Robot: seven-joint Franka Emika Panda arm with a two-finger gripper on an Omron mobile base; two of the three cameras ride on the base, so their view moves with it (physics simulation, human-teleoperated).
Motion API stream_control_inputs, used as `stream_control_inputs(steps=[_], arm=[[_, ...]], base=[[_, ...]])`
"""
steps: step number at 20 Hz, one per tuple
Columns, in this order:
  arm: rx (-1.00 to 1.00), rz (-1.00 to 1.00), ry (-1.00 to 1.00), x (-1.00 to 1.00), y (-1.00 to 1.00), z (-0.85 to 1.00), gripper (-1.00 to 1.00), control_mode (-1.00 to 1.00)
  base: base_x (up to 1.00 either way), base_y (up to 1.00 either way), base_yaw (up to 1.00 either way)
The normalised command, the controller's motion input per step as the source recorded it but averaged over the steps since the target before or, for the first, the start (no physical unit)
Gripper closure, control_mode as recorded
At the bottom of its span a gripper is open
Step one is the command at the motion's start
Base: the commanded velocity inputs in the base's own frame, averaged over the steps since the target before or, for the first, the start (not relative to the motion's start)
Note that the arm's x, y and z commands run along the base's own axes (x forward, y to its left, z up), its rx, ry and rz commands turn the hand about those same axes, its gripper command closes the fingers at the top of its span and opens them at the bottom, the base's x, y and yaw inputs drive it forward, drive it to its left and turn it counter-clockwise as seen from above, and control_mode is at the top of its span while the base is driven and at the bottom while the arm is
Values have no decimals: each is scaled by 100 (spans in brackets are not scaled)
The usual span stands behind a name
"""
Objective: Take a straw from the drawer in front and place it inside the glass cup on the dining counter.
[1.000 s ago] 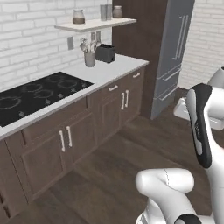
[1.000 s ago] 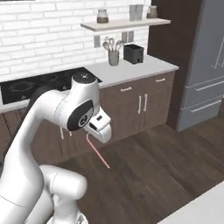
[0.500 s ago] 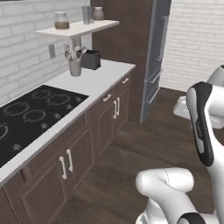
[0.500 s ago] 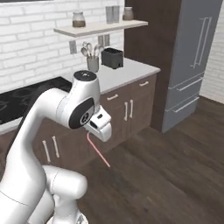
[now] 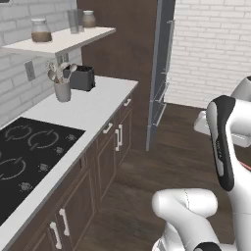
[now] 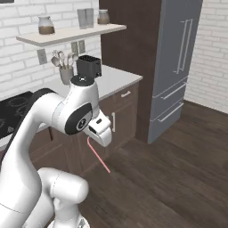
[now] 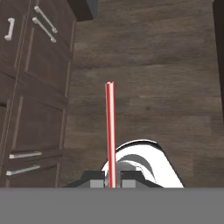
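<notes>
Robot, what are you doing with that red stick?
The red stick is a straw. The robot's gripper is shut on its upper end, so the straw pokes out over the dark wood floor. The arm is beside the kitchen cabinets, near the tall grey fridge. The straw is not yet in any cup.

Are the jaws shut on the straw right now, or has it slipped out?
Shut on it. In the hand view the red straw stands pinched between the two fingertips, and it juts from the gripper over the floor.
</notes>
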Motion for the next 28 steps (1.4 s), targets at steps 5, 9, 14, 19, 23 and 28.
stream_control_inputs(steps=[5, 9, 14, 19, 23, 28], arm=[[0, 0, 0, 0, 0, 0, 100, 100], [0, 0, 0, 0, 0, 0, 100, 100], [0, 0, 0, 0, 0, 0, 100, 100], [0, 0, 0, 0, 0, 0, 100, 100], [0, 0, 0, 0, 0, 0, 100, 100], [0, 0, 0, 0, 0, 0, 100, 100]], base=[[100, -79, -15], [100, -80, -14], [100, -77, -16], [100, -90, -19], [100, -99, -17], [100, -88, -18]])
